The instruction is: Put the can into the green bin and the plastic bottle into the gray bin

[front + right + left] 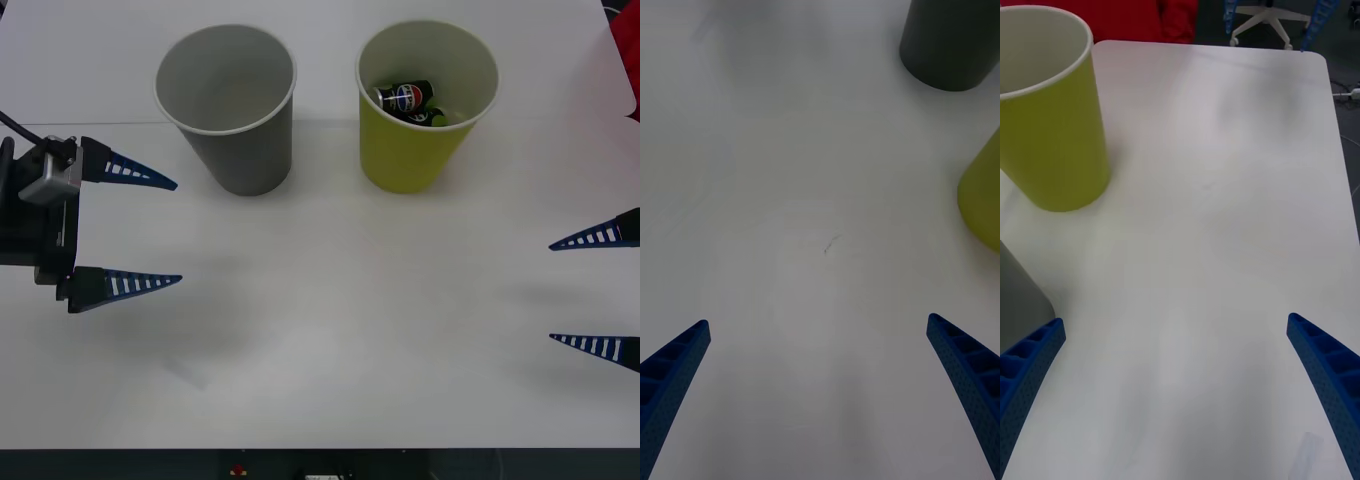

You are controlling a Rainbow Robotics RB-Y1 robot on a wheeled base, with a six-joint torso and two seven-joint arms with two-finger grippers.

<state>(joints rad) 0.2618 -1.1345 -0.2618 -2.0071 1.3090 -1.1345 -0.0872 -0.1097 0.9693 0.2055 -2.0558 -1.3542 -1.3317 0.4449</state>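
Can status: small dark-and-silver drink can (404,98) lies inside the yellow-green cup-shaped bin (412,160), far right.
Left gripper (150,232): fingers wide apart, empty, high over the white table (330,330) at its left edge.
Right gripper (580,290): fingers spread, empty, at the right edge.
Gray cup-shaped bin (245,150): far left, looks empty.
Left to do: I see no plastic bottle on the table; the bottle half seems undone.
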